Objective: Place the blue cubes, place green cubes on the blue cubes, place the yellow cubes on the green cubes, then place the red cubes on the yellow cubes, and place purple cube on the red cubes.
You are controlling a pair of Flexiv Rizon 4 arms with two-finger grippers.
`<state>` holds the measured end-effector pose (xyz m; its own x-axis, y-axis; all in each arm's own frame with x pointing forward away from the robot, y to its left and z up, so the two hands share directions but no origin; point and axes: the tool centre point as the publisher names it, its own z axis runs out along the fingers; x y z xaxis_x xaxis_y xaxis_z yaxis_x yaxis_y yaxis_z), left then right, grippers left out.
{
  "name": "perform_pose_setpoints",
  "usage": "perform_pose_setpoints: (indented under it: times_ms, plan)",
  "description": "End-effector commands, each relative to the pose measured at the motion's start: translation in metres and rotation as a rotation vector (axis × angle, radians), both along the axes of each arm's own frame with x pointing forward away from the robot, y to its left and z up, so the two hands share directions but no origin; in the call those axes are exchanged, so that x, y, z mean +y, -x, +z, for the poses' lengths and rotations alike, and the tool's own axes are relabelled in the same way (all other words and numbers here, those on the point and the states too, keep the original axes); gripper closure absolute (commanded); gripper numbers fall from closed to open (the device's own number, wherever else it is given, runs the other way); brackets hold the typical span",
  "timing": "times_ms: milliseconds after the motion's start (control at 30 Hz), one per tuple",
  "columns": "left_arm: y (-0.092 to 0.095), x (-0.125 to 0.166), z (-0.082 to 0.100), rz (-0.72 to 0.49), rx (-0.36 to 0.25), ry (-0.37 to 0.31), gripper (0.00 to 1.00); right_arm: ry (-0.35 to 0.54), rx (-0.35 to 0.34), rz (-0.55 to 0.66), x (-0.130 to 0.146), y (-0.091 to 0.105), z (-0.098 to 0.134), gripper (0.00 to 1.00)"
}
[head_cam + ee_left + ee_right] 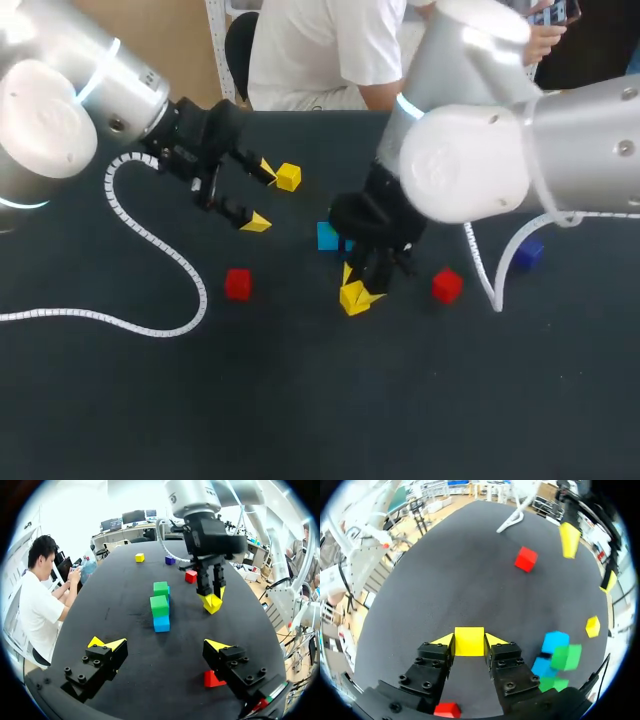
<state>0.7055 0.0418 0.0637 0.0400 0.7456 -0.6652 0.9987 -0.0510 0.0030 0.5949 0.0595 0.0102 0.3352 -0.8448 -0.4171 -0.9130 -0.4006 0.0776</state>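
Observation:
My right gripper [469, 642] is shut on a yellow cube [469, 641], low over the table; it is also in the head view [354, 297]. Just beside it stand two green cubes [159, 605] [161, 588], each across two neighbouring blue cubes in a row. In the head view my right arm hides most of these, leaving one blue cube [327, 236] showing. A second yellow cube [288, 177] lies near my left gripper [261, 196], which hangs open and empty above the table. Red cubes [238, 283] [447, 285] lie left and right of the held cube. The purple cube [528, 252] sits at the far right.
A white ribbed cable [150, 240] loops across the table's left part. Another cable [490, 270] hangs by the purple cube. A person [320, 50] sits at the table's far edge without reaching over it.

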Motion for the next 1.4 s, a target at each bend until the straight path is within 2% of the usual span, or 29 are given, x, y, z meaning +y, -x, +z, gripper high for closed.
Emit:
perform_pose_setpoints:
  times_ms: [33, 200, 367, 400, 567, 633, 1067, 1400]
  plan:
    - [-0.001, 0.0, 0.0, -0.003, 0.003, -0.003, 0.0, -0.038, 0.003, -0.061, -0.019, 0.002, 0.016, 1.0]
    - [-0.001, 0.0, 0.0, -0.003, 0.003, -0.003, 0.0, -0.069, 0.002, -0.147, -0.036, -0.005, 0.03, 1.0]
    - [-0.001, 0.0, 0.0, -0.003, 0.003, -0.003, 0.0, -0.099, -0.043, -0.183, -0.05, -0.014, 0.042, 1.0]
    - [-0.001, 0.0, 0.0, -0.003, 0.003, -0.003, 0.0, -0.089, -0.054, -0.223, -0.05, -0.014, 0.044, 1.0]
    - [-0.001, 0.0, 0.0, -0.003, 0.003, -0.003, 0.0, -0.155, -0.022, -0.233, -0.056, -0.023, 0.05, 1.0]
    - [-0.001, 0.0, 0.0, -0.003, 0.003, -0.003, 0.0, -0.156, -0.021, -0.246, -0.056, -0.025, 0.052, 1.0]
    - [-0.001, 0.0, 0.0, -0.003, 0.003, -0.003, 0.0, -0.212, -0.095, -0.223, -0.052, -0.019, 0.08, 1.0]
    - [-0.001, 0.0, 0.0, -0.003, 0.003, -0.003, 0.0, -0.212, -0.095, -0.223, -0.052, -0.019, 0.08, 1.0]
